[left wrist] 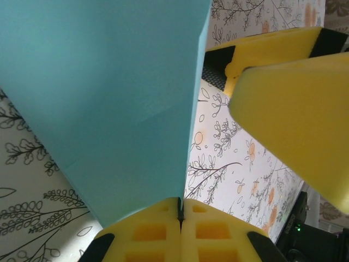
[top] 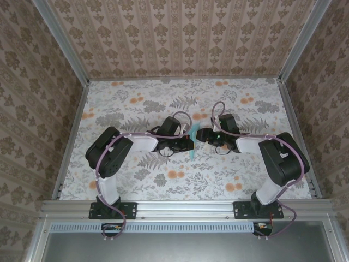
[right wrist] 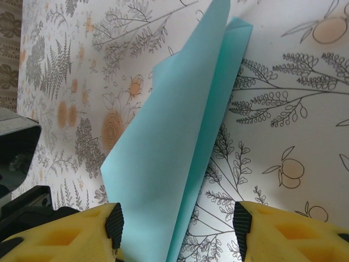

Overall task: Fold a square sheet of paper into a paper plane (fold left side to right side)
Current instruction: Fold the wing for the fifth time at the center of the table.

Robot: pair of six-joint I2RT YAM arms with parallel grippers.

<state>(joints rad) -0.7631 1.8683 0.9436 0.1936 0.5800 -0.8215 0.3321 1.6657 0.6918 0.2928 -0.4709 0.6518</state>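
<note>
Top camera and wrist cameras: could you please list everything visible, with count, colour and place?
folded cyan-blue paper sheet: one, cyan-blue, table centre
floral-patterned tabletop: one, white with orange and grey flowers, under the arms
patterned wall panels: three, beige-brown, around the table
metal frame rail: one, silver, near edge
left arm and right arm: two, black and white, reaching inward
left fingers: two, yellow, shut on the paper
right fingers: two, yellow, open, one each side of the paper

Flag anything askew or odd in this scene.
The paper is half-folded and its layers do not line up: in the right wrist view one tip stands past the other and the edges splay apart. The left pincer is shut on it; the right pincer straddles it, open.
</note>
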